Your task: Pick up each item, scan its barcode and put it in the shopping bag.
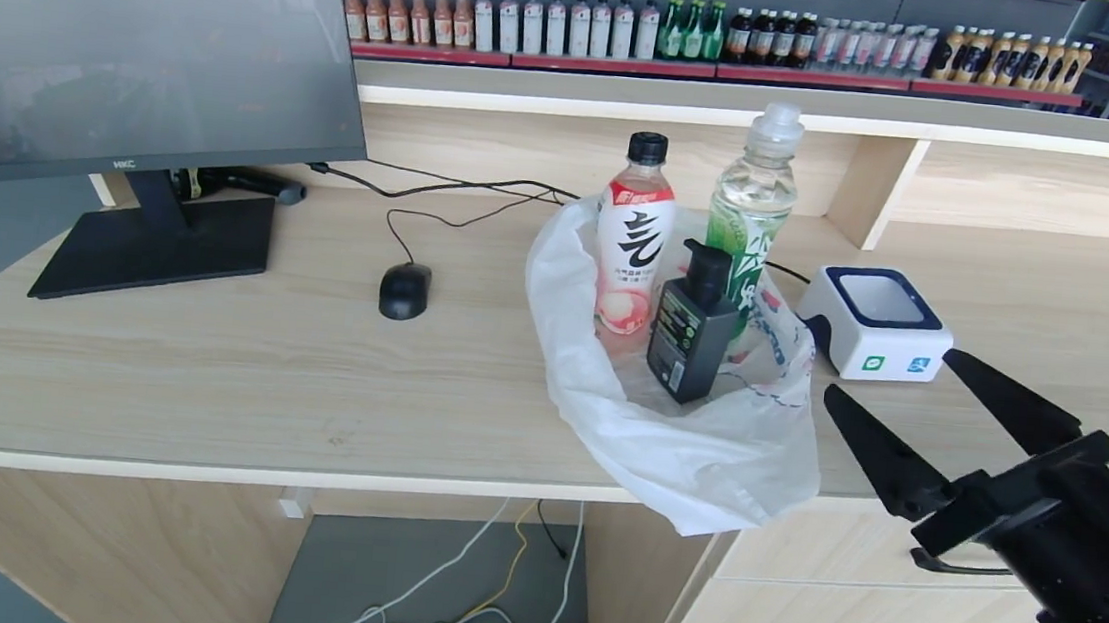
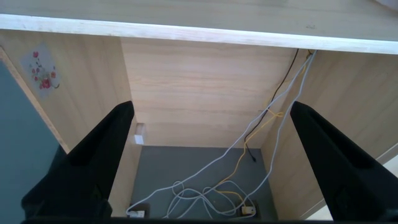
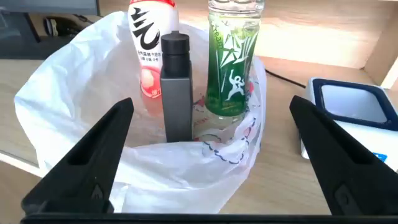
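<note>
The translucent white plastic shopping bag (image 1: pixel 702 465) lies open on the light wood counter (image 1: pixel 310 350), near its front edge. Three items stand upright inside it:
- a pink-labelled drink bottle with a black cap (image 1: pixel 633 238)
- a green-labelled clear bottle (image 1: pixel 752 208)
- a black rectangular pump bottle (image 1: pixel 691 334), in front of the other two

A white box scanner with a dark-blue rim (image 1: pixel 875 324) sits just beside the bag on the right. The right gripper (image 1: pixel 888 373) hovers near the scanner, fingers spread and empty. The left gripper (image 2: pixel 211 106) is in front of the counter edge, fingers spread and empty.

open counter (image 1: pixel 208 372) lies between mouse (image 1: pixel 405 290) and shopping bag (image 1: pixel 692 464); scanner (image 1: pixel 877 325) stands just beside the bag's right
</note>
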`<state>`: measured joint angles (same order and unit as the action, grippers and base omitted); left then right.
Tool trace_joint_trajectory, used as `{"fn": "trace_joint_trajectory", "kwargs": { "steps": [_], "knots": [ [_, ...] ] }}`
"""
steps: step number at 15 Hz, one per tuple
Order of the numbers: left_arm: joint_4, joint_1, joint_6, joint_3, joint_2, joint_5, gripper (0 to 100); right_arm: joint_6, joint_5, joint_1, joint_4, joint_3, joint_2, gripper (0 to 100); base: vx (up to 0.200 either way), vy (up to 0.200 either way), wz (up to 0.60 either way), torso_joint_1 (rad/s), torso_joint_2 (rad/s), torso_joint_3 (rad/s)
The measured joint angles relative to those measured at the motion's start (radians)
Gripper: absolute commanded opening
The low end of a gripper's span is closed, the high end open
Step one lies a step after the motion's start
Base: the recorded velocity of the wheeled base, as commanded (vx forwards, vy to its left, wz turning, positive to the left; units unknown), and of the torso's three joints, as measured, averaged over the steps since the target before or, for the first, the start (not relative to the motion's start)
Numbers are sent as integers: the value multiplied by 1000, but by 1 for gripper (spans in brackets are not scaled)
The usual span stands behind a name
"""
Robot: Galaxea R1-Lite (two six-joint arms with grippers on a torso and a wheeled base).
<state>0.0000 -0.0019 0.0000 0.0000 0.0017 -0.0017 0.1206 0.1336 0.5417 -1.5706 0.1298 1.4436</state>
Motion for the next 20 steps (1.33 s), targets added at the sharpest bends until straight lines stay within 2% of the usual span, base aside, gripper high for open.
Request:
{"fn": "trace_joint_trajectory", "kwargs": {
  "steps": [2, 4, 10, 13, 16, 17, 20],
  "knots": [
    [0, 0, 0, 0, 0, 0, 100, -1, 15, 0, 32, -90, -114, 100, 0, 0, 0, 0, 0, 0],
    [0, 0, 1, 0, 0, 0, 100, -1, 47, 0, 168, -119, -235, 100, 0, 0, 0, 0, 0, 0],
    [0, 0, 1, 0, 0, 0, 100, 27, 101, 3, 923, -124, -707, 100, 0, 0, 0, 0, 0, 0],
    [0, 1, 2, 0, 0, 0, 100, 39, 44, 16, 1263, -121, -954, 100, 0, 0, 0, 0, 0, 0],
    [0, 0, 2, 0, 0, 0, 100, 49, -55, 24, 1528, -114, -1176, 100, 0, 0, 0, 0, 0, 0],
    [0, 0, 1, 0, 0, 0, 100, 31, -114, 32, 1573, -108, -1230, 100, 0, 0, 0, 0, 0, 0],
    [0, 0, 0, 0, 0, 0, 100, -51, -121, 54, 1586, -102, -1304, 100, 0, 0, 0, 0, 0, 0]
  ]
}}
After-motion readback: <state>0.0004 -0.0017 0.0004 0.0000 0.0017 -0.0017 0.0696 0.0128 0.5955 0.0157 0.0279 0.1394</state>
